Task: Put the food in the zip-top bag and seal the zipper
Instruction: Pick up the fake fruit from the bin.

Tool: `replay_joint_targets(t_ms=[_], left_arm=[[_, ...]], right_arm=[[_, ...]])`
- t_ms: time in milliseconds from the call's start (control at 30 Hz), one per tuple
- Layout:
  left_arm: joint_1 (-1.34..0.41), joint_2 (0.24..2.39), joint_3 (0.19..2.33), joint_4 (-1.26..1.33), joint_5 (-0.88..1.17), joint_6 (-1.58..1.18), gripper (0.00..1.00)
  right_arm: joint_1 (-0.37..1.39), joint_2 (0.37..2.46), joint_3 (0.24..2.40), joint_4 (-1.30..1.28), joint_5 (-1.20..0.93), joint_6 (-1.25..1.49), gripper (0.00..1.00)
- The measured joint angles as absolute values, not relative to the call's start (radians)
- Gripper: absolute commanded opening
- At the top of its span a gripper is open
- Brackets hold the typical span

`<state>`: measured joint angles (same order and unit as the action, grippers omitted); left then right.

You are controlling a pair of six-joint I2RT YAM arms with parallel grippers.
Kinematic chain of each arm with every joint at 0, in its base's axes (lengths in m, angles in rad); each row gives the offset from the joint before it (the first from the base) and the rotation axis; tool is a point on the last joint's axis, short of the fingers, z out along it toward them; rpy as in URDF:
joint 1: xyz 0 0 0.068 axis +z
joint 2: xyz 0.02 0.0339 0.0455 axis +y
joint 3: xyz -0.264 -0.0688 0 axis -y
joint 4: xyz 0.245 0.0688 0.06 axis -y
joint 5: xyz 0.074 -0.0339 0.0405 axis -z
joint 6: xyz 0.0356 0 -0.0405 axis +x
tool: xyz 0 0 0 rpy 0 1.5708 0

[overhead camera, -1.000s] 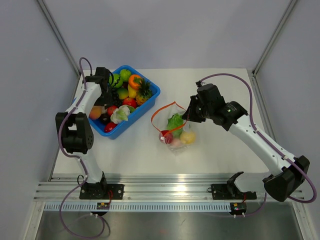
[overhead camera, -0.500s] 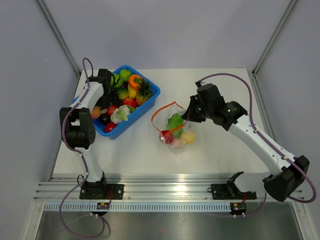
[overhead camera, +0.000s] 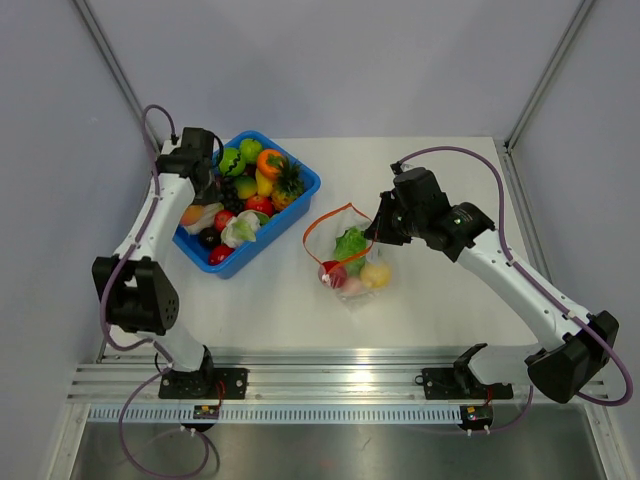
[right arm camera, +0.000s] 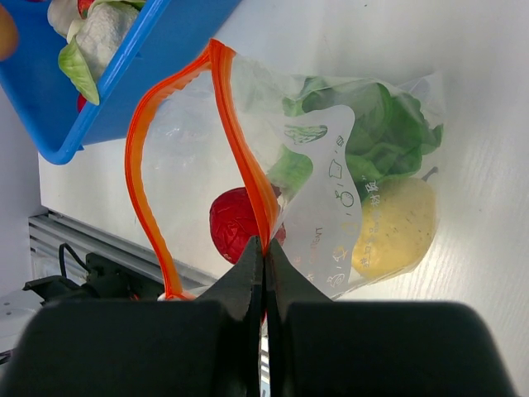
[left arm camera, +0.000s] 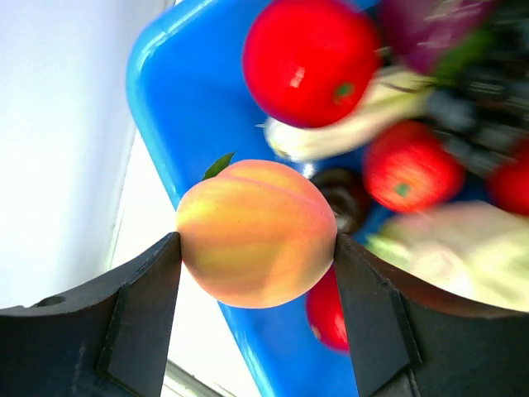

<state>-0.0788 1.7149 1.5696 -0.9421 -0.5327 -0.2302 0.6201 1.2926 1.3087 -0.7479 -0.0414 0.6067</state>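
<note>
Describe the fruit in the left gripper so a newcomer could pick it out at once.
Find the blue bin of toy fruit at the table's far left. At its left edge, the left gripper is shut on a round peach. Unlike the plain red pieces beside it, it is orange fading to yellow, with a small green leaf.

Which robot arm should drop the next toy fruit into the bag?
Probably the left. The left gripper is shut on a peach at the blue bin's edge, ready to carry over. The right gripper is busy pinching the zipper, holding the zip-top bag open.
</note>
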Motion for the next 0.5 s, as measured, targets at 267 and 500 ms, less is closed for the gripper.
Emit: replay_joint_targets(t_ms=[267,500], left_arm=[[-0.220,1.444,1.564,-0.952,-0.405,-0.245,0.57],[-0.540,1.389,1.564,-0.947,-0.226,-0.322,0.57]], right_arm=[[0.620,1.293,1.309,-0.748,-0.036,0.607,0.00],[0.620,1.293,1.309,-0.748,-0.035,0.607,0.00]])
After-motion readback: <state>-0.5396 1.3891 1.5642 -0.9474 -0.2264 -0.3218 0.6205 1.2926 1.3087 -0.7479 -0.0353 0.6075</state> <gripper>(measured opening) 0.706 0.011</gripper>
